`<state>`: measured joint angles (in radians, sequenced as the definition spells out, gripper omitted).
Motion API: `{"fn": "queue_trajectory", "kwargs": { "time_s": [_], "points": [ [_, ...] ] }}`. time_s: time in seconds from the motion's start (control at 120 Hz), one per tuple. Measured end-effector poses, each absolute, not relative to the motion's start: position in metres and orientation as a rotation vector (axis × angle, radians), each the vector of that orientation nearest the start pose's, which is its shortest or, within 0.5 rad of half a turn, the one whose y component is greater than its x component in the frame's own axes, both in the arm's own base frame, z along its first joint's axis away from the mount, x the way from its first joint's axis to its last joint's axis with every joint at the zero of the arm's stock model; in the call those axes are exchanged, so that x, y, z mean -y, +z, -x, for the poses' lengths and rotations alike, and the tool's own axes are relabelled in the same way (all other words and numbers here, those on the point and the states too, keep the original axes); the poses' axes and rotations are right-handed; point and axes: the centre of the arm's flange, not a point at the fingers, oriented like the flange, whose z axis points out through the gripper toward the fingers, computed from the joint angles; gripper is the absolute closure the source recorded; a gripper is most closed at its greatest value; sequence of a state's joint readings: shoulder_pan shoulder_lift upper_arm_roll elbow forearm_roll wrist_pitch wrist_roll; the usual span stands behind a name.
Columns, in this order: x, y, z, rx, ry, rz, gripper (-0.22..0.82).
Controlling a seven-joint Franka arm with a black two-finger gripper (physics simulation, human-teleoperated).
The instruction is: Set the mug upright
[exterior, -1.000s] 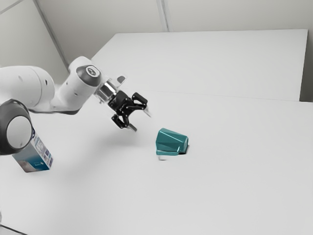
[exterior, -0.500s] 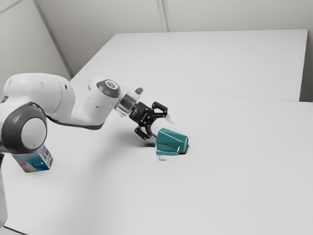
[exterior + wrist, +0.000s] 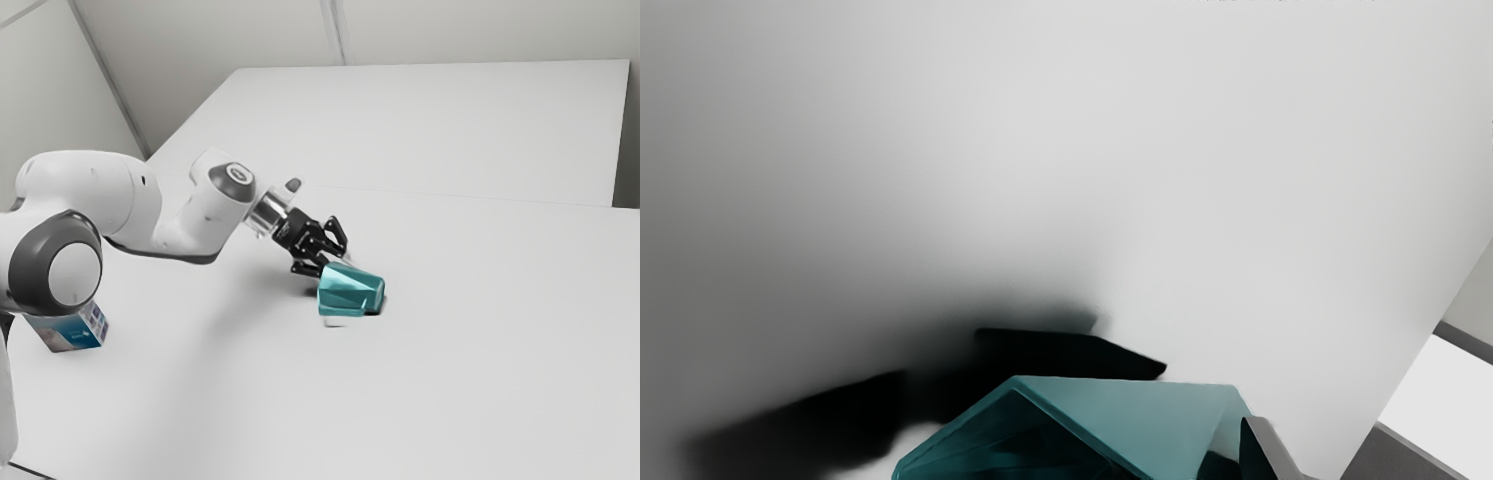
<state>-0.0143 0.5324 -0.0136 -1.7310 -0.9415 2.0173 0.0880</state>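
Here, white table [image 3: 480,390] under mug [image 3: 348,290], pale walls [image 3: 450,30].

White table, and we have a mug down on its side!
Here we are, folks, looking over a broad, pale, smooth table [image 3: 480,390], and there's the teal mug [image 3: 350,290], lying with its wider, open end towards the exterior view's left and its narrower base towards the exterior view's right. We see faceted sides and a dark shadow on the tabletop right beside it. Well apart, out at the exterior view's left, we spot a blue-and-white box [image 3: 78,332], its upper part hidden from us.
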Motion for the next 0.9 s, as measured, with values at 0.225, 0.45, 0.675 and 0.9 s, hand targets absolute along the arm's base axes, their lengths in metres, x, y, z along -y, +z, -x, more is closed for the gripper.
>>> {"fn": "queue_trajectory", "kwargs": {
  "time_s": [0.225,0.45,0.675,0.9],
  "points": [
    [0.073,0.292,-0.662,-0.455,-0.199,-2.312,0.74],
    [0.073,0.306,-0.665,-0.424,-0.167,-2.349,0.77],
    [0.075,0.372,-0.662,-0.227,-0.045,-2.553,0.78],
    [0.070,0.408,-0.648,-0.011,0.026,-2.846,0.78]
  ]
}}
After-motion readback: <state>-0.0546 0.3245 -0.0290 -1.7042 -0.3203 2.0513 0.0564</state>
